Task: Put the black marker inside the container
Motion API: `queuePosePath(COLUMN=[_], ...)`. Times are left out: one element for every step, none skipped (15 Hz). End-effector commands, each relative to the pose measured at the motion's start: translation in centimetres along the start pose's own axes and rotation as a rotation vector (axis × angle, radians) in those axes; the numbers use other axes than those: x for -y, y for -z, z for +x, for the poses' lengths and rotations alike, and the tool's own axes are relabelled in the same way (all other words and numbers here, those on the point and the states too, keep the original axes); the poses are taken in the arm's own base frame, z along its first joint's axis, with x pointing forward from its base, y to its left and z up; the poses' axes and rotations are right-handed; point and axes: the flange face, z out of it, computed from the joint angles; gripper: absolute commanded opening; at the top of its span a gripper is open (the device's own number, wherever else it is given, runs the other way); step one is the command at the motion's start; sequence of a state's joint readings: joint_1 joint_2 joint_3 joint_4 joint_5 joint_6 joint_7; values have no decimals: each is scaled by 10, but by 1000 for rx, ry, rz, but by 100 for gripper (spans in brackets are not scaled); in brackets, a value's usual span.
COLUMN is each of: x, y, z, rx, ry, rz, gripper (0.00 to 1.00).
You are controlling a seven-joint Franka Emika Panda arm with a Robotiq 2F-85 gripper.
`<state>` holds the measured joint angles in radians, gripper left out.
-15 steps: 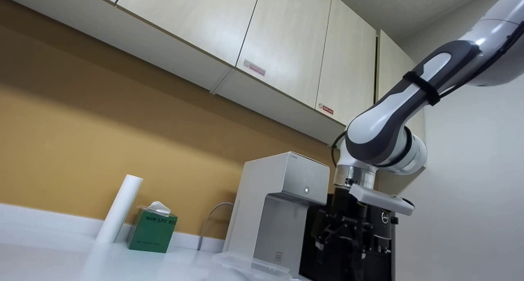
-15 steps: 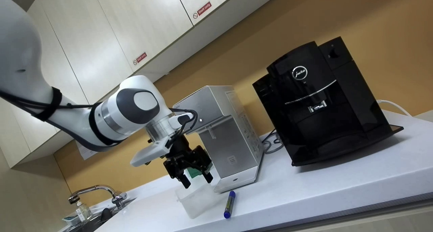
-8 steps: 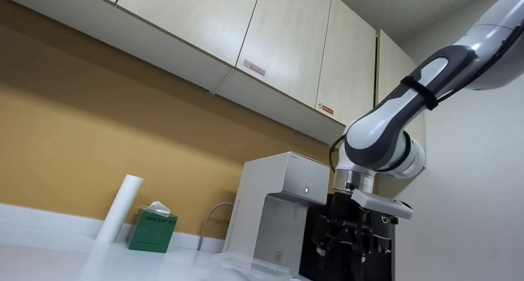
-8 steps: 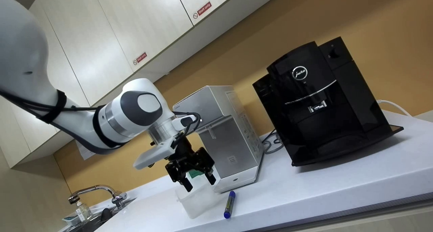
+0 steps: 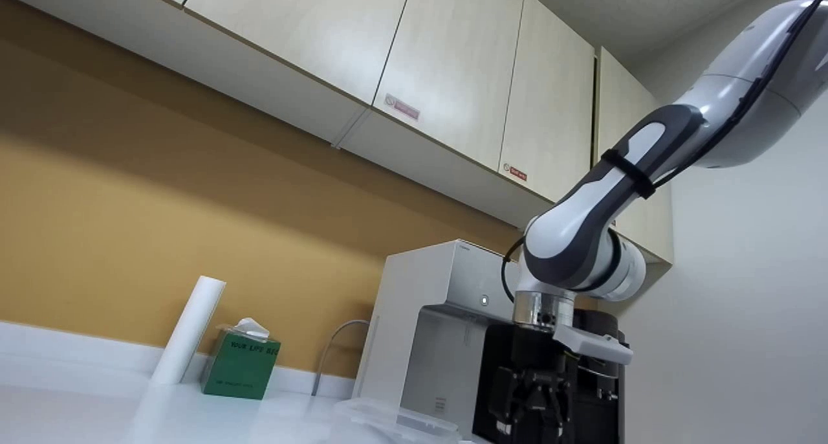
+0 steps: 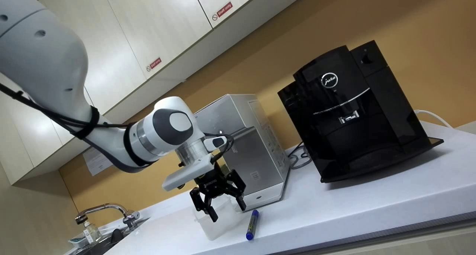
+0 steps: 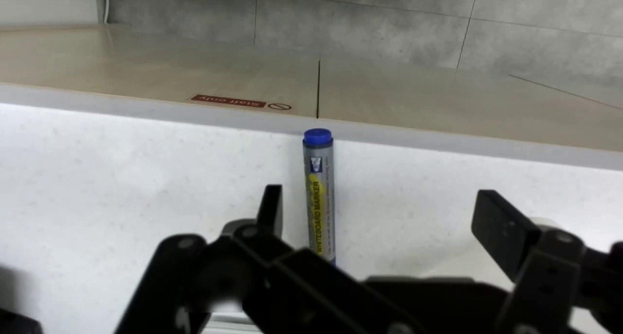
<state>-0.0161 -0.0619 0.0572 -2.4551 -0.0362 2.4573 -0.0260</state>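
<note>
In the wrist view's centre, the grey cylindrical plastic-looking marker with blue ends (image 7: 319,195) lies on the white speckled countertop (image 7: 146,197), probably light, stiff and slippery, so the black two-finger gripper (image 7: 384,217), its fingers (image 7: 502,229) wide apart, should grasp it at mid-barrel.

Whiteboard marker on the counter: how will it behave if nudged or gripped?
The marker would probably roll if pushed sideways: it looks cylindrical and lies flat on the counter. It points toward the front edge, so it'd likely roll along that edge, not over. Its slim, straight shape suggests stiff and light.
</note>
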Motion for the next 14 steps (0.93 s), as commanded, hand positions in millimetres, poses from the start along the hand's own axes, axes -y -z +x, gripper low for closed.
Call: queuePosePath(x=[-2,-3,-4,-5,-7,-9,-11,-13,-16,-19,-21,-24,-25,-27], y=[-8,-11,-14,-17,-21,-25,-28,-32,-36,-38,-41,-44,-47,-49], z=[23,26,30,34,36,39,41,43,45,47,49,51,53,55], rx=[25,29,33,37,43,49,56,61,67,71,72,77,81,85], ry=[34,37,37,35,33,31,28,24,19,14,11,10,7,5], rz=[18,21,23,27,32,34,37,39,40,40,41,45,52,55], gripper=[100,100,100,100,100,100,100,100,100,100,100,100,100,100])
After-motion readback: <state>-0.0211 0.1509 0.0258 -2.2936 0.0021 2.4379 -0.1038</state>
